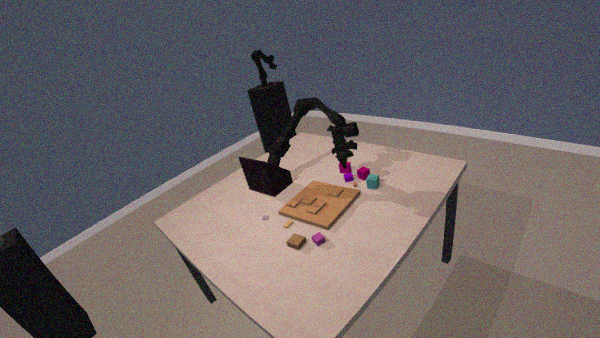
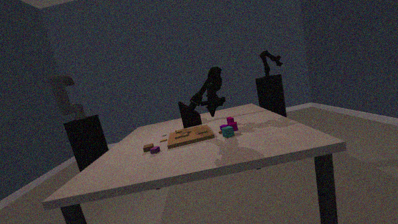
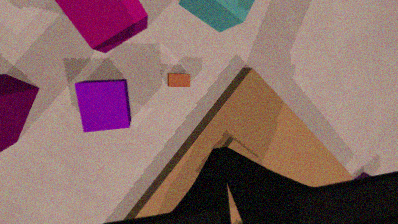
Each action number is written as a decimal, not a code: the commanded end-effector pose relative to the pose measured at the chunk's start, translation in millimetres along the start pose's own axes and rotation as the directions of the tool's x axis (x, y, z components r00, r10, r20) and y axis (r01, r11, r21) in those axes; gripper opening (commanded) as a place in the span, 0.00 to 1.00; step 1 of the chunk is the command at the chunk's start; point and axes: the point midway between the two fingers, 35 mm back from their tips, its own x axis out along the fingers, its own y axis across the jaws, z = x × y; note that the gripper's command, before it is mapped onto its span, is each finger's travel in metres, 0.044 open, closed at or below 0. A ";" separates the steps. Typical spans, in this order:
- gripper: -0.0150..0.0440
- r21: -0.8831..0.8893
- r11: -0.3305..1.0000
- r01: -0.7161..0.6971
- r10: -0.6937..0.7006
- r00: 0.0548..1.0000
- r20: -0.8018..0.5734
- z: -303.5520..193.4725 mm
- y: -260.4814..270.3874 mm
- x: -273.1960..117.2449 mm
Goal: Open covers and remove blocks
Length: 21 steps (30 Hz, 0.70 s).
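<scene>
The tan puzzle board (image 1: 342,200) (image 2: 190,140) (image 3: 300,155) lies flat on the table, with several low wooden covers on it, such as one cover (image 1: 316,206) near its middle and another cover (image 1: 336,191) near its far edge. How far each is open, and whether the wells hold blocks, is too small to tell. My gripper (image 1: 344,164) (image 2: 213,115) (image 3: 220,154) is shut and empty above the table, beyond the board in the top view. Its dark fingers hide part of the board in the wrist view.
Beside the board lie a teal cube (image 1: 373,181) (image 2: 227,132), two magenta blocks, a violet cube (image 1: 348,177) (image 3: 104,105) and a small orange piece (image 3: 179,80). On another side are a brown block (image 1: 296,241), a purple block (image 1: 318,239), a yellowish piece (image 1: 288,224) and a grey piece (image 1: 265,217).
</scene>
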 end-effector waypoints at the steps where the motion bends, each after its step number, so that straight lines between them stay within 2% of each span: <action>1: 0.25 0.139 0.990 -0.038 0.040 0.999 -0.011 -19.6 -4.9 7.0; 9: 0.25 0.435 0.894 -0.109 0.130 0.991 -0.020 -61.3 -10.2 21.5; 18: 0.25 0.728 0.666 -0.162 0.231 0.973 0.005 -106.7 -8.5 34.2; 21: 0.25 0.764 0.623 -0.167 0.245 0.969 0.012 -113.0 -7.6 35.8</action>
